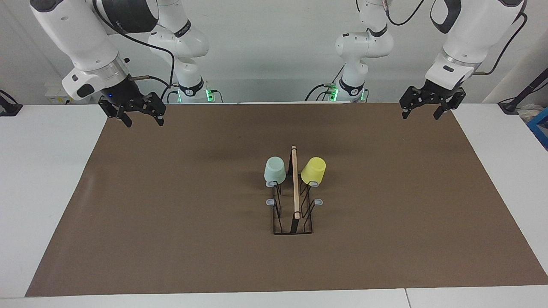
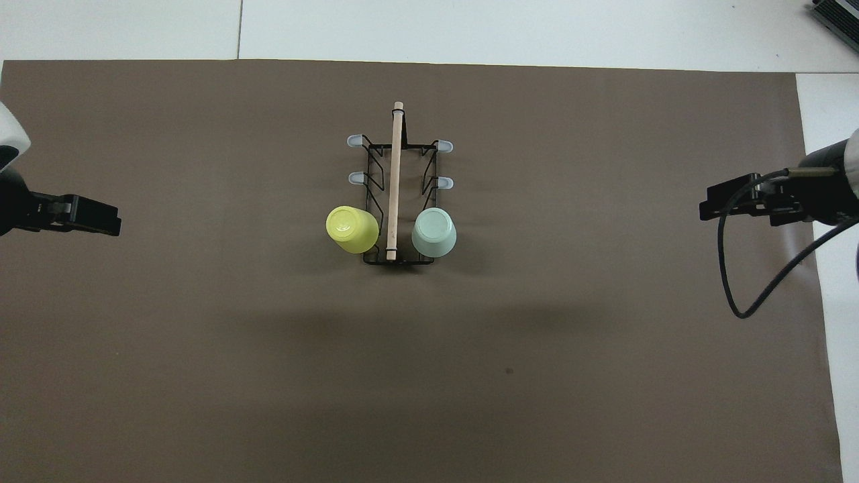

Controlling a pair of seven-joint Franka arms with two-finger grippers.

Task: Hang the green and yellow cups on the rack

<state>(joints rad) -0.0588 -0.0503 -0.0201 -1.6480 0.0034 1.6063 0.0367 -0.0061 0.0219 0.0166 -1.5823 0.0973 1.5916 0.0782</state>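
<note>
The rack (image 1: 293, 201) stands on the brown mat (image 1: 171, 214) in the middle of the tabletop (image 1: 47, 179), well apart from both grippers and roughly midway between them, its wooden bar (image 1: 295, 182) running away from the robots. The green cup (image 1: 274, 170) and the yellow cup (image 1: 313, 170) both hang upside down on the rack's two prongs nearest the robots, one on each side of the bar: the green cup toward the right arm's end, the yellow cup toward the left arm's end. Four grey-tipped prongs farther from the robots are bare.

The left gripper (image 1: 421, 112) hangs in the air over the mat's edge at the left arm's end of the tabletop, its jaws spread apart and holding nothing. The right gripper (image 1: 143, 122) hangs over the mat's edge at the right arm's end, its jaws likewise spread wide and empty. Neither gripper touches a cup or the rack.
</note>
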